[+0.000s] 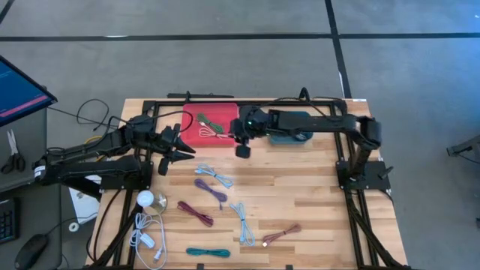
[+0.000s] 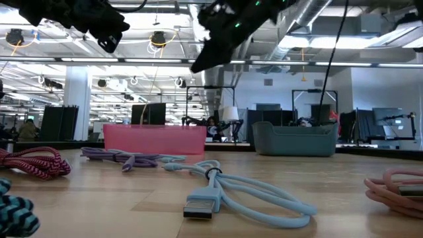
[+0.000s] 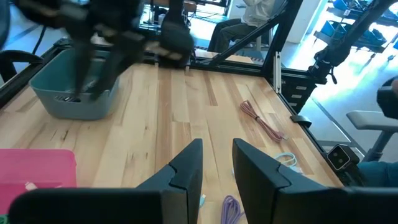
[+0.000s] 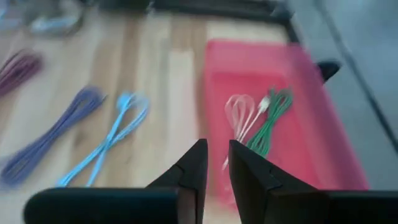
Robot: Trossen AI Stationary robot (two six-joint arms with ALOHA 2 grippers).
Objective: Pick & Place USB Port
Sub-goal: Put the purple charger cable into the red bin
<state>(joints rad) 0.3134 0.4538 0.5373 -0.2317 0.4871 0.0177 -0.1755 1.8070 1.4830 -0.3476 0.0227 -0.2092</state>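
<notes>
1. The USB cables lie loose on the desk [image 1: 300, 217], spread over its near half: a light blue cable [image 1: 214, 175], a purple cable [image 1: 210, 190], a maroon cable [image 1: 196, 213], a second light blue cable [image 1: 242, 222], a pink cable [image 1: 280, 235] and a teal cable [image 1: 208, 253].
2. Two more, a green cable [image 4: 268, 121] and a pale cable [image 4: 237, 115], already sit in the red tray [image 1: 190, 126] at the far side, beside a blue-grey bin [image 3: 74, 93].
3. Each cable looks light and limp, tied in a loose coil, so it will likely sag and swing when lifted. The plastic jacket may slide; the braided ones should grip better.
4. The best hold is probably across the bundled middle at the tie, not on the hard plug, which could twist out.
5. The right claw [image 4: 214, 163] hangs above the red tray's near edge, pointing down, fingers narrowly apart and holding nothing.
6. The left claw [image 3: 216, 163] hovers over the desk's left side near the tray, pointing towards the right arm, fingers a little apart and empty.
</notes>
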